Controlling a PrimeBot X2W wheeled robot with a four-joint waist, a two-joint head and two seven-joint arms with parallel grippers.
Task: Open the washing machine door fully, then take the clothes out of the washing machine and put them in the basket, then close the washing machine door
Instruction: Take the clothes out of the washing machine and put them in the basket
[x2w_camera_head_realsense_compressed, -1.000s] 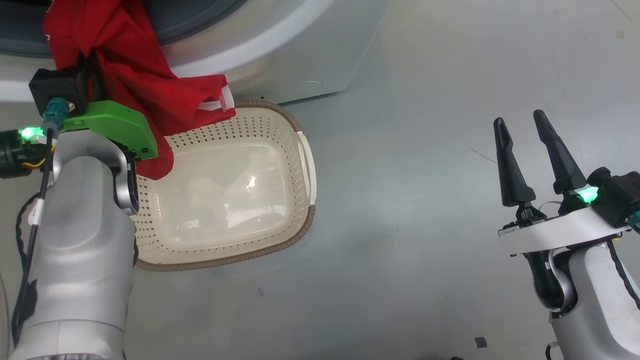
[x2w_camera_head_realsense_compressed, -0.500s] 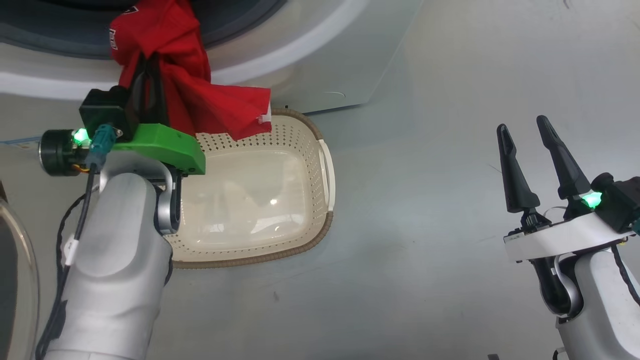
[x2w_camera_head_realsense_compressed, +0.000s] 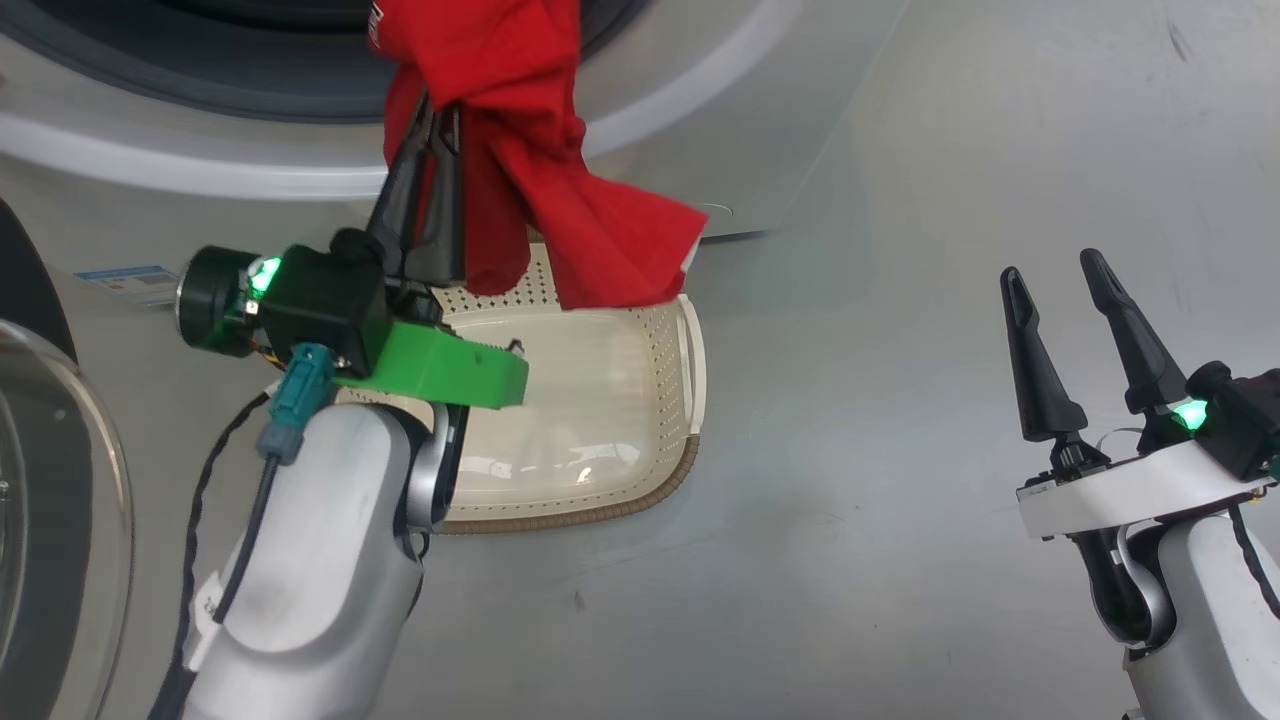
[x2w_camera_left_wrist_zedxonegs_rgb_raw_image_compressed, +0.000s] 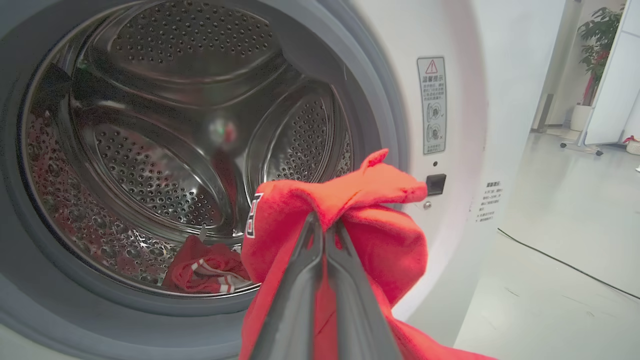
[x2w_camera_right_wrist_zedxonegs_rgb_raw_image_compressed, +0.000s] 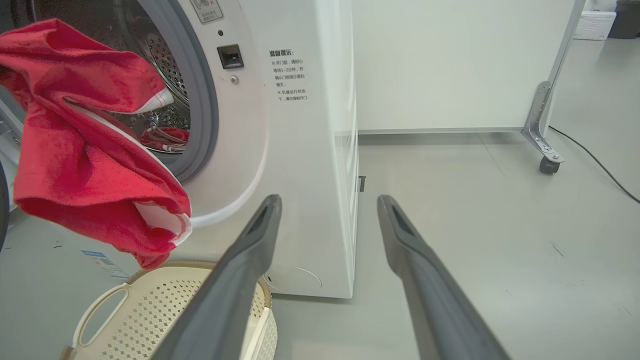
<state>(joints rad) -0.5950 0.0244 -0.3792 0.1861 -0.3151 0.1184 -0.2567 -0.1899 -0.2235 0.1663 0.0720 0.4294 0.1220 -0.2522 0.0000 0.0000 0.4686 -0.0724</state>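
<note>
The left gripper (x2w_camera_head_realsense_compressed: 438, 115) is pinching a red garment (x2w_camera_head_realsense_compressed: 545, 150) between fingers pressed tightly together, holding it in the air in front of the washing machine (x2w_camera_head_realsense_compressed: 720, 120) opening. The cloth is hanging down over the far end of the cream basket (x2w_camera_head_realsense_compressed: 690, 350), which is sitting on the floor (x2w_camera_head_realsense_compressed: 880, 560) just in front of the machine. More red cloth (x2w_camera_left_wrist_zedxonegs_rgb_raw_image_compressed: 205, 270) is lying low in the steel drum (x2w_camera_left_wrist_zedxonegs_rgb_raw_image_compressed: 150, 150). The door (x2w_camera_head_realsense_compressed: 50, 520) is standing open at the left. The right gripper (x2w_camera_head_realsense_compressed: 1050, 270) is hovering well apart, fingers spread, holding nothing.
</note>
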